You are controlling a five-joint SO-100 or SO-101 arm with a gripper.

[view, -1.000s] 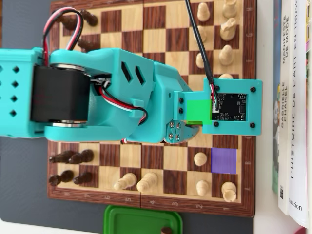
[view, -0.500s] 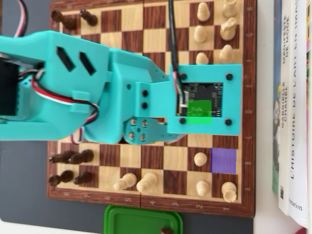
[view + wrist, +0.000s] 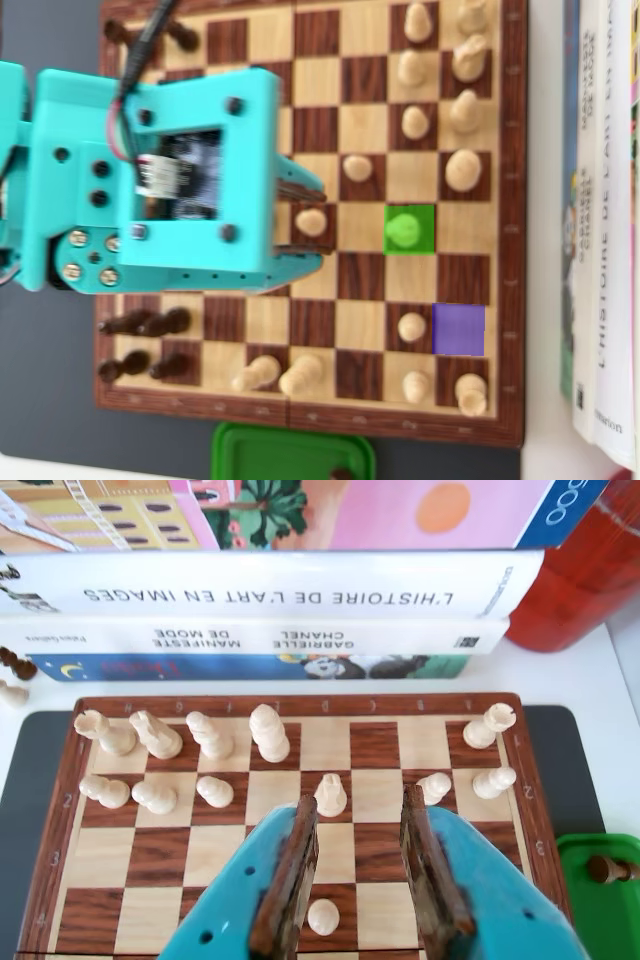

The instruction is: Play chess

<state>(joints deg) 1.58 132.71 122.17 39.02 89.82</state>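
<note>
The wooden chessboard (image 3: pixel 315 70) carries white pieces along its right side and dark pieces (image 3: pixel 145 322) at its left in the overhead view. My teal gripper (image 3: pixel 318 220) stands open over the board's middle. A white pawn (image 3: pixel 312 222) stands on the board well below its fingers, untouched. In the wrist view that pawn (image 3: pixel 323 916) lies close to the left finger (image 3: pixel 290 880) of the gripper (image 3: pixel 358 802). Two squares ahead, a white piece (image 3: pixel 405 230) stands on a green-marked square; it also shows in the wrist view (image 3: pixel 330 794). A purple-marked square (image 3: pixel 458 329) lies nearer the board's right edge.
Books (image 3: pixel 600 230) lie flat just past the board's right edge in the overhead view. A green tray (image 3: pixel 292 452) sits by the board's lower edge; in the wrist view the tray (image 3: pixel 600 910) holds a dark piece (image 3: pixel 603 868). A red container (image 3: pixel 590 560) stands beyond the books.
The arm has drawn back to the left across the board, uncovering the green-marked square and the pieces around it. The open fingers are now high above the white pawn in the middle.
</note>
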